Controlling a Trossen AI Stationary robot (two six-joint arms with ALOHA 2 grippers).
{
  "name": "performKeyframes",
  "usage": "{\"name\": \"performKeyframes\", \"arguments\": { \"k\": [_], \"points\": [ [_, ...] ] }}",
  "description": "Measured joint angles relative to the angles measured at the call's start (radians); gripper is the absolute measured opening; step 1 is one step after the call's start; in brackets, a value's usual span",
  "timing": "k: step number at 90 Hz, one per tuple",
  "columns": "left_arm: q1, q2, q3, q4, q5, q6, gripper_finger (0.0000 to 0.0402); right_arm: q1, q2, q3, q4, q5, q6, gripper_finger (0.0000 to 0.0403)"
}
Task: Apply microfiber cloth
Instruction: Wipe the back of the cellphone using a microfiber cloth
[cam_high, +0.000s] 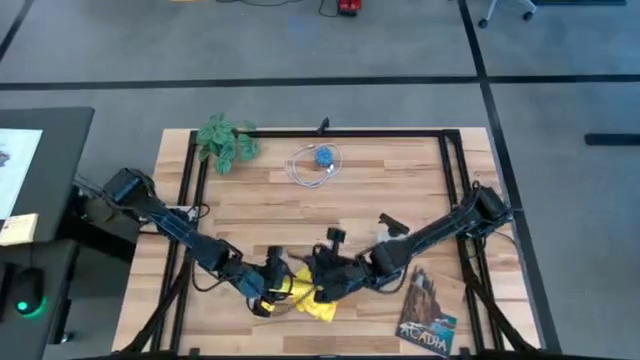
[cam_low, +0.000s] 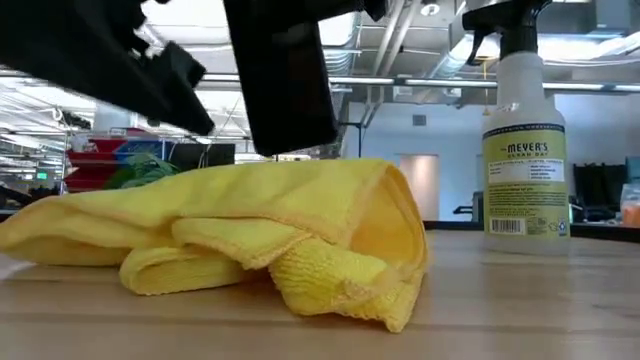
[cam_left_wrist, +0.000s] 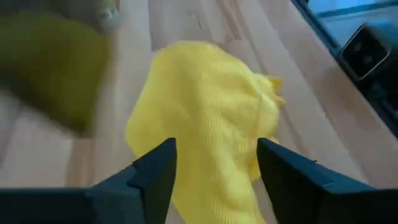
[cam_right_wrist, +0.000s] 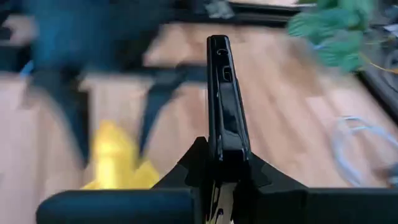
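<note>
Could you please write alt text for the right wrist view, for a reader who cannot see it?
The right gripper is shut on a black phone, held edge-on above the wooden table. Beyond it lies the yellow cloth, with the left gripper blurred over it. A green plant and a coiled cable lie farther off.

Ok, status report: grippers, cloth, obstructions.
Left gripper open over crumpled bright yellow microfiber cloth. Right gripper shut on thin black smartphone, held edge-on just beside the cloth. Nothing blocking.

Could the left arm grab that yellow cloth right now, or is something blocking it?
Probably yes. The left gripper is open, its fingers on either side of the cloth, with nothing between. The right gripper, holding the phone, is close beside it.
</note>
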Motion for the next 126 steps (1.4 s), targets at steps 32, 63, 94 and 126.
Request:
{"name": "performKeyframes", "arguments": {
  "k": [32,63,94,126],
  "points": [
    [-0.144,-0.162,-0.092,0.088,-0.390,-0.041,0.0189,0.010,0.005,0.000,0.010,-0.048,-0.016,0.0017],
    [-0.067,-0.215,-0.352,0.693,-0.218,0.060,0.0198,-0.069,0.019,0.002,0.199,-0.188,-0.168,0.0017],
    [0.002,-0.215,-0.359,0.713,-0.168,0.050,0.0135,-0.104,0.021,0.002,0.219,-0.282,-0.187,0.0017],
    [0.035,-0.215,-0.359,0.687,-0.095,0.058,0.0013,-0.109,0.021,0.002,0.200,-0.287,-0.187,0.0042]
  ]
}}
